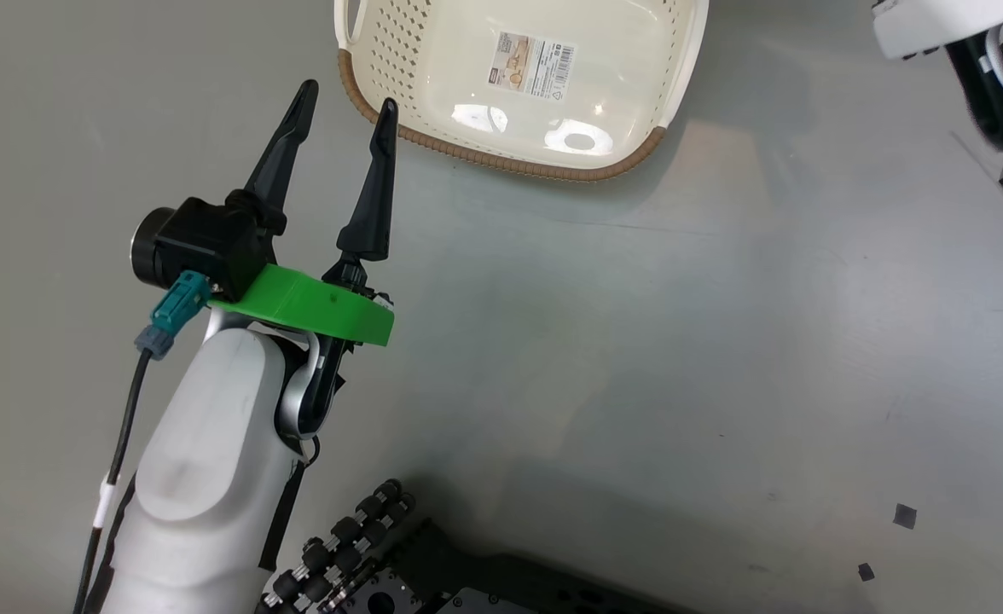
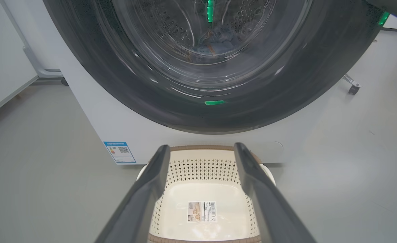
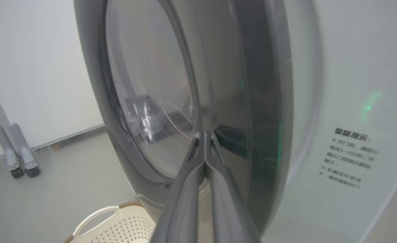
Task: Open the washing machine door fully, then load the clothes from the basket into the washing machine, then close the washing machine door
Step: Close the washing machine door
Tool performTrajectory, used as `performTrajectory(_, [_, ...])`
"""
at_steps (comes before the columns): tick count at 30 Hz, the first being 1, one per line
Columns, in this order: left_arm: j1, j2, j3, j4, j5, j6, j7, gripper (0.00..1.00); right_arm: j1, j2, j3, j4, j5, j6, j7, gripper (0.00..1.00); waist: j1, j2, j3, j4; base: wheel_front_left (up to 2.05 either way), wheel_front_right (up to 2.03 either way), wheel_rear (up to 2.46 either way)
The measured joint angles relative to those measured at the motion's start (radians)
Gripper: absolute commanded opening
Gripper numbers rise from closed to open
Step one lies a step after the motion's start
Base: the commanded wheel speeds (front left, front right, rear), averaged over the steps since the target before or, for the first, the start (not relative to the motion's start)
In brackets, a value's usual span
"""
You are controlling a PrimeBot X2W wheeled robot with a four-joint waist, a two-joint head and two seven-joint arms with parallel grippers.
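Two grippers — left gripper (image 1: 348,95) jaws spread wide beside the basket (image 1: 391,51), right gripper (image 3: 204,134) jaws pressed together at the washing machine door (image 3: 144,84)

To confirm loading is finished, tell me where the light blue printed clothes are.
In the left wrist view, the light blue printed clothes lie in the white washing machine, behind its round black-rimmed glass door, above the cream perforated basket.

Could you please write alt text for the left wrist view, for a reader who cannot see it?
The round black-rimmed washing machine door spans the top, light blue clothes visible through its glass. Below, the empty cream basket sits on the grey floor before the white washing machine, between the open jaws of the left gripper.
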Motion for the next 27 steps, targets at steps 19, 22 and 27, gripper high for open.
performTrajectory(19, [-0.055,-0.001,-0.036,-0.001,-0.018,0.000,0.000,1.00,-0.165,-0.002,-0.026,0.103,-0.001,0.002,0.000,0.00,-0.0001,0.0000,0.058,0.023,0.00,0.00,0.00])
performTrajectory(22, [-0.056,-0.001,-0.042,0.001,-0.026,0.000,0.000,1.00,-0.176,0.002,-0.023,0.120,-0.002,0.007,-0.001,0.00,0.0000,0.0000,0.059,0.023,0.00,0.00,0.00])
performTrajectory(27, [-0.061,-0.002,-0.043,0.011,-0.026,0.000,0.000,1.00,-0.178,0.010,-0.021,0.154,-0.003,0.012,-0.013,0.00,0.0000,0.0000,0.050,0.022,0.00,0.00,0.00])
